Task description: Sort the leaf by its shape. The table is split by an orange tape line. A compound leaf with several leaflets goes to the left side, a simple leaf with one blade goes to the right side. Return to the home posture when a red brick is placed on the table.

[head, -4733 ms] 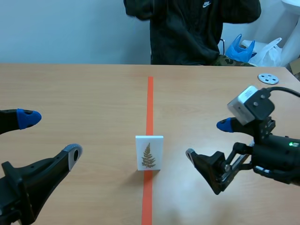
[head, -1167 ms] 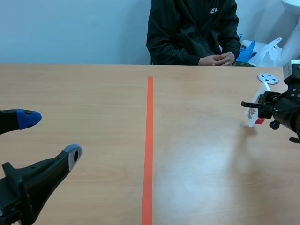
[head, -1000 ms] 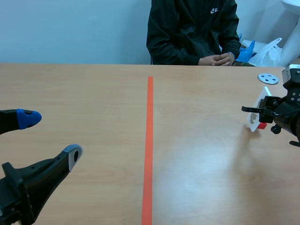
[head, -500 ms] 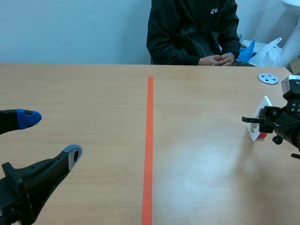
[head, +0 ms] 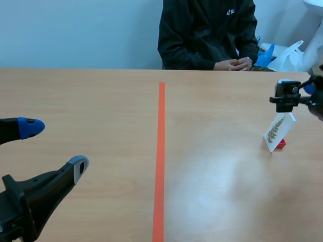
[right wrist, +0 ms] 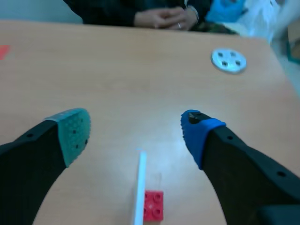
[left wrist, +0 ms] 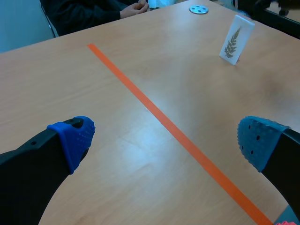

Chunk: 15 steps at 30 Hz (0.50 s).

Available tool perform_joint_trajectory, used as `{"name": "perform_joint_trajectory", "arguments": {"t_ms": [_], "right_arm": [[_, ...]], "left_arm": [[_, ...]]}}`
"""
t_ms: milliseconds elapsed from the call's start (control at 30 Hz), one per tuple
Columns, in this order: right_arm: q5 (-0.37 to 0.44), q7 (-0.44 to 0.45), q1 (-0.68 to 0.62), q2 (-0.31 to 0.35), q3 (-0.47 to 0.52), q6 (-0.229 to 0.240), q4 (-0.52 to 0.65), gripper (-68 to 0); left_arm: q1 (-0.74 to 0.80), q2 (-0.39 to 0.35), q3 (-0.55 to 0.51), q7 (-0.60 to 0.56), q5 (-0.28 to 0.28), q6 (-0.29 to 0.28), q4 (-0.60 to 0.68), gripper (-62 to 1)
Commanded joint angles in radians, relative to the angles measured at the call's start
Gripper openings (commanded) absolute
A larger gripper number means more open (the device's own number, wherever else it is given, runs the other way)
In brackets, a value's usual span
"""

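The leaf card (head: 276, 132), showing a frond of many leaflets, stands tilted on a small red base (head: 280, 143) on the table (head: 101, 101), well right of the tape line (head: 160, 151). The right jaws hang spread and empty just above it. The left jaws, also spread and empty, sit low, left of the line. A person (head: 207, 35) sits beyond the line's far end.

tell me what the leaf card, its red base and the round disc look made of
Leaf card: thin, stiff white sheet with a printed fern, probably plastic or rigid board; it stands unbent. Red base: moulded plastic, likely, given the round studs on top like a toy brick. Round disc: flat, pale grey, four holes; metal or plastic, the look leaves it open.
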Motion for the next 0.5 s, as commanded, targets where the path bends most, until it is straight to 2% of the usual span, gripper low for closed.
{"name": "perform_joint_trajectory", "arguments": {"t_ms": [0,167,267,333,467], "right_arm": [[0.040,-0.012,-0.015,0.024,0.034,0.018,0.071,-21.2],[0.168,-0.094,-0.102,0.054,0.074,0.082,0.245,-7.8],[0.230,-0.102,-0.175,0.076,0.073,0.132,0.332,-0.5],[0.261,-0.114,-0.232,0.088,0.073,0.166,0.388,0.4],[0.274,-0.147,-0.354,0.089,0.073,0.177,0.495,0.4]], "left_arm": [[-0.003,0.005,0.002,-0.021,-0.006,-0.002,0.014,1.4],[-0.003,0.005,0.002,-0.021,-0.006,-0.002,0.014,1.4],[-0.003,0.005,0.002,-0.021,-0.006,-0.002,0.014,1.4],[-0.003,0.005,0.002,-0.021,-0.006,-0.002,0.014,1.4],[-0.003,0.005,0.002,-0.020,-0.006,-0.002,0.014,1.4]]}}
